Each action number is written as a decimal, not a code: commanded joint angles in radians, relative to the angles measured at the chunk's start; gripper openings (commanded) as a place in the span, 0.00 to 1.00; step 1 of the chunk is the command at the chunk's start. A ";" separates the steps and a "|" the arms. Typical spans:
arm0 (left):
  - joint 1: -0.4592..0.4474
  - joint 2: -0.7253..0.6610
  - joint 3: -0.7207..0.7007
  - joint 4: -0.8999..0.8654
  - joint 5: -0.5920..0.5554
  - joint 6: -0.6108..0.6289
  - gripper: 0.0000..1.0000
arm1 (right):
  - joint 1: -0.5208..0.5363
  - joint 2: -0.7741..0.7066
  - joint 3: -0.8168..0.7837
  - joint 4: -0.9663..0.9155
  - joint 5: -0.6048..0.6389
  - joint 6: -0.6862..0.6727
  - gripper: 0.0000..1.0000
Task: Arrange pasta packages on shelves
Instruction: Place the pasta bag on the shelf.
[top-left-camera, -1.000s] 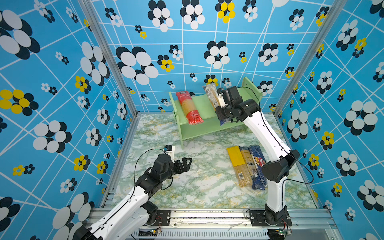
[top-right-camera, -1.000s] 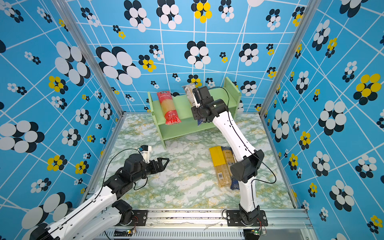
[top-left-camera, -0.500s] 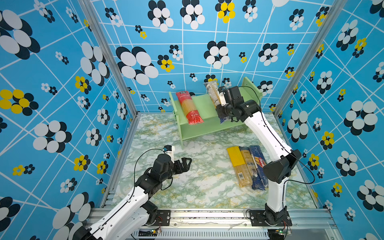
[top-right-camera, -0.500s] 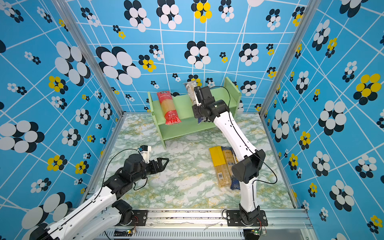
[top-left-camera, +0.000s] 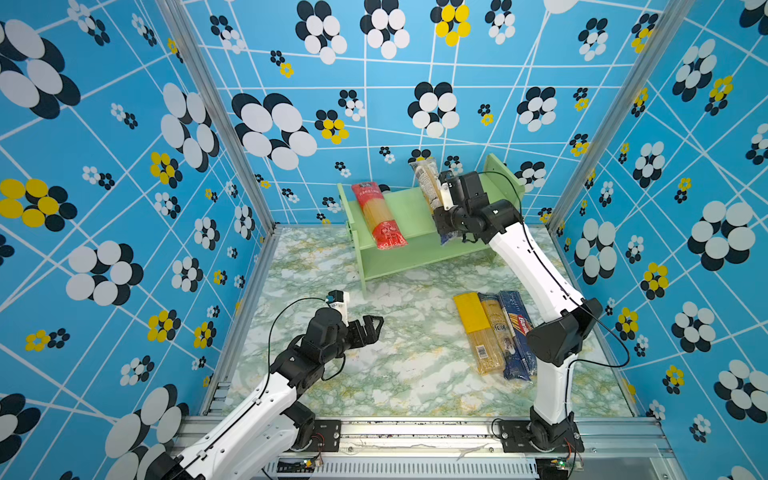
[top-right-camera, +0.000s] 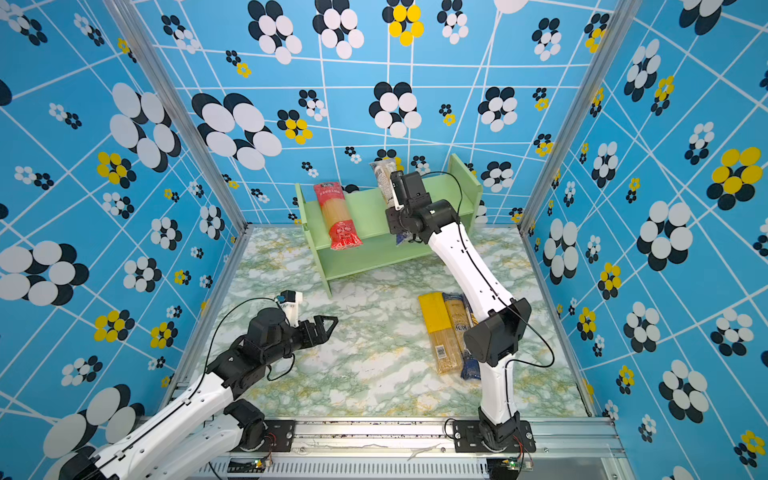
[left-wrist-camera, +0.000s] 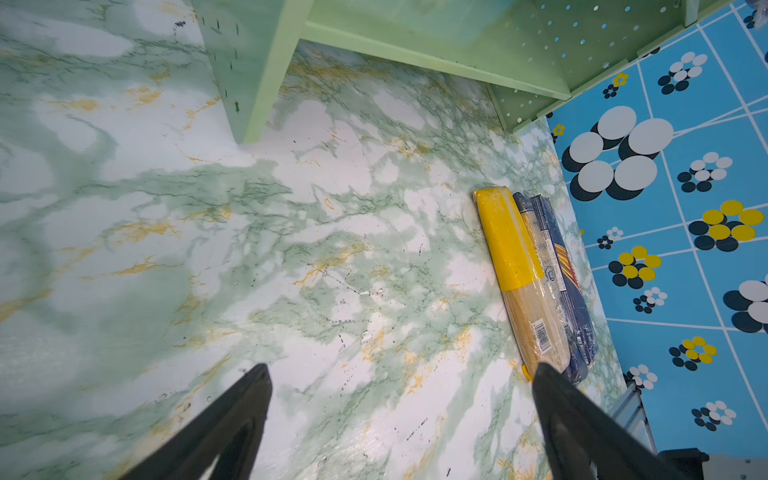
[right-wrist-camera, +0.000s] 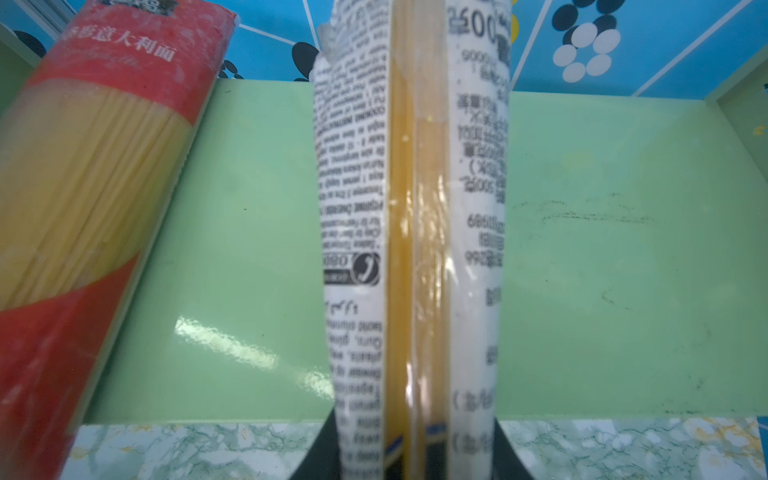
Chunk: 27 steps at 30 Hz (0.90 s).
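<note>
Green-veined marble tabletop (top-left-camera: 395, 374) lies under my left claw (top-left-camera: 370, 329), which hangs over it with its fingers spread wide and nothing between them. Ahead of that claw and to its right stands the pale green shelf unit (top-left-camera: 411, 210). On its upper board lies the red pack (top-left-camera: 380, 216), running front to back with its near end poking out over the front edge. Just right of the red pack, my right claw (right-wrist-camera: 415, 455) is clamped on the clear pack (top-left-camera: 426, 183) with the white label, gripping it toward its blue-tipped near end. The pack runs away from the claw over the upper board, its far end tilted up past the back edge; whether it touches the board I cannot tell. Behind and below that claw, beneath my right elbow, the yellow pack (top-left-camera: 473, 328), the brownish pack (top-left-camera: 496, 330) with dark blue ends and the dark blue Barilla pack (top-left-camera: 517, 332) lie side by side on the marble, touching.
</note>
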<state>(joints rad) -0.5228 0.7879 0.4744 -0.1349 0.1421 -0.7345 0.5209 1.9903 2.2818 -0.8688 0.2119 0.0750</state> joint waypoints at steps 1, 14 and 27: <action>0.002 -0.006 0.034 -0.006 -0.010 -0.003 0.99 | -0.007 -0.041 0.028 0.183 0.023 0.026 0.00; 0.003 -0.004 0.027 0.006 -0.010 -0.005 0.99 | -0.010 0.002 0.063 0.201 0.001 0.060 0.00; 0.002 -0.001 0.024 0.014 -0.004 -0.005 0.99 | -0.009 0.036 0.078 0.218 -0.014 0.083 0.00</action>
<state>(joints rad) -0.5228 0.7891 0.4744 -0.1329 0.1421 -0.7406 0.5182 2.0361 2.2955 -0.8028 0.1986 0.1436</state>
